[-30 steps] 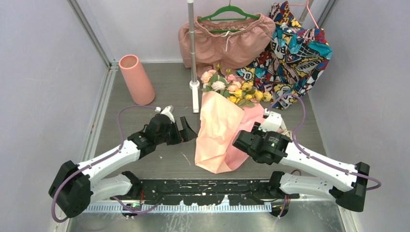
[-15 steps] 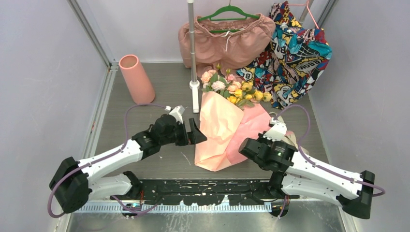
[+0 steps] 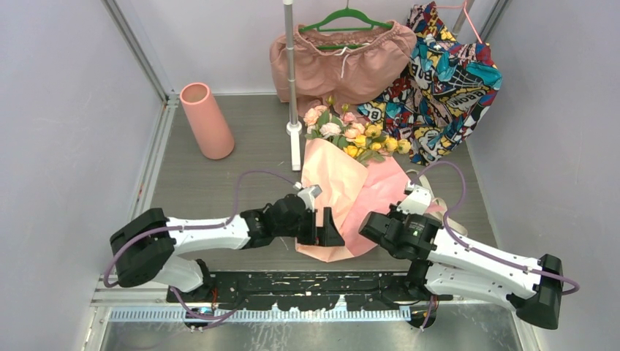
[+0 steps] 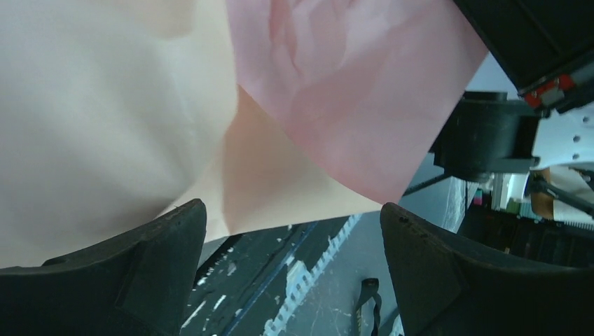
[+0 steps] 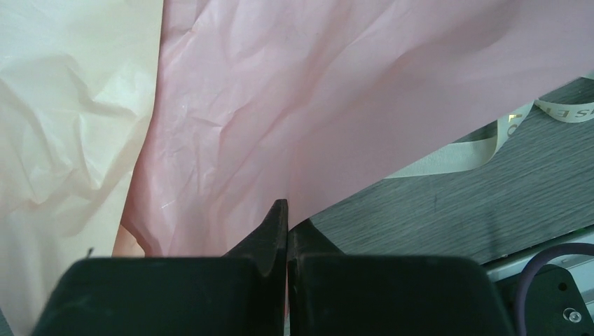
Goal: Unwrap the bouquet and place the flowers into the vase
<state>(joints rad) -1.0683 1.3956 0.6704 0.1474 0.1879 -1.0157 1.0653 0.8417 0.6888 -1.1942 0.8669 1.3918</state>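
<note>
A: Materials first, quick.
B: The bouquet (image 3: 343, 191) lies flat mid-table, narrow end toward the arms. The paper (image 5: 315, 105) is thin, matte and crinkled, in two sheets: cream-peach overlapping pale pink. The flowers (image 3: 354, 135) are at the far end beside the pole's foot: small pink roses, yellow blooms, green leaves.

A: Ribbon?
B: The ribbon (image 5: 455, 150) is cream, flat and woven, and lies loose on the table just right of the paper (gold print, unreadable).

A: Vase?
B: The vase (image 3: 207, 121) is matte salmon and tapered, wider at the base, with a round mouth. It stands far left, well apart from the bouquet.

A: Grippers?
B: The left gripper (image 4: 292, 210) has its black fingers spread wide at the cone's near end. The paper's lower edge hangs between them, nothing clamped. The right gripper (image 5: 286, 213) has its fingers pressed together, pinching the pink sheet's lower edge.

A: Surface?
B: The table (image 3: 197, 183) is grey with a streaky wood-grain look and a few pale scuffs. A black perforated plate runs along the near edge under the arm bases.

A: Room?
B: The walls are plain pale lilac-grey, with metal frame struts in the corners. The pole (image 3: 290, 66) is thin bare metal on a white foot. Behind it, pink shorts (image 3: 343, 69) with a gathered waist hang on a green hanger (image 3: 347, 16). A loud multicolour printed garment (image 3: 446, 73) is at back right.
</note>
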